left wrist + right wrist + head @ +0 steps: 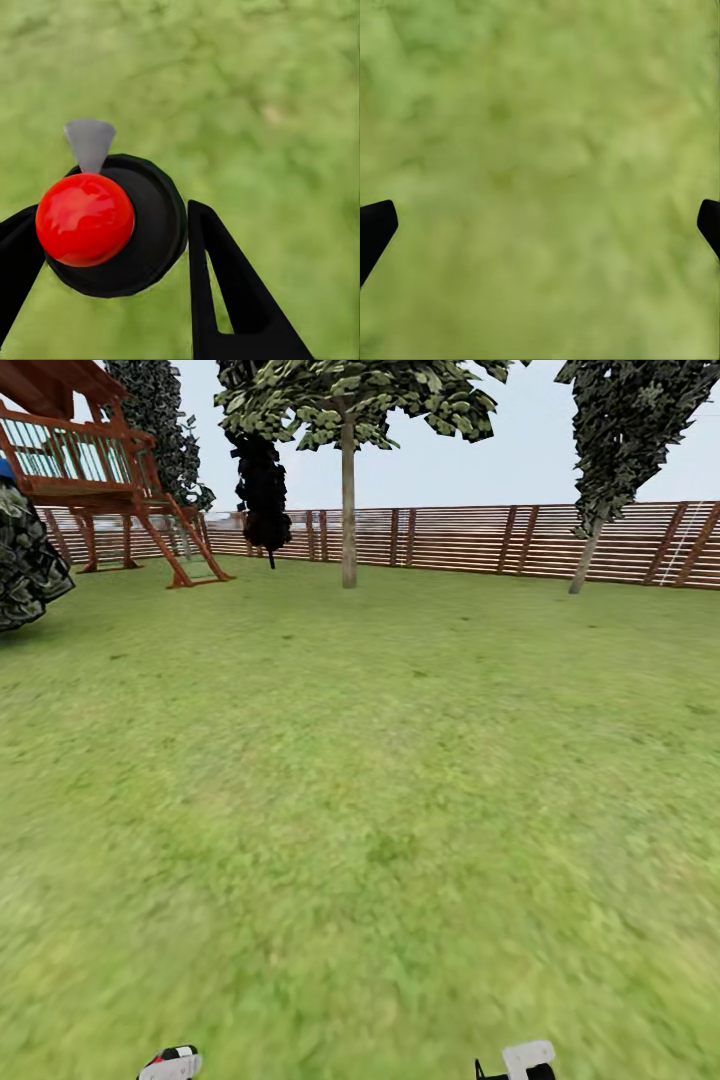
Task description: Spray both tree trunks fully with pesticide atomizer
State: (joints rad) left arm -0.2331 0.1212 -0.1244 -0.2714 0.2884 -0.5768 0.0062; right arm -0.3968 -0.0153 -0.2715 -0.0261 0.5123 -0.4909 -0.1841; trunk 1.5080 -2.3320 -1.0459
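Note:
The pesticide atomizer (142, 240), a dark round bottle with a red top (84, 219) and a grey nozzle, sits between the black fingers (225, 285) of my left gripper (112, 210), which is shut on it above grass. My right gripper (547, 206) is open over bare lawn, its fingertips wide apart. Both wrists peek in low in the head view, left wrist (170, 1063) and right wrist (522, 1060). Far ahead by the fence stands a tree with a pale straight tree trunk (348, 510) and a patchy green canopy. The paved floor is out of view.
Green lawn (380, 810) stretches ahead to a brown slat fence (480, 540). A wooden play tower (90, 470) stands far left beside a dark bush (25, 560). A black narrow tree (262, 480) and a leaning dark-leaved tree (588, 555) stand along the fence.

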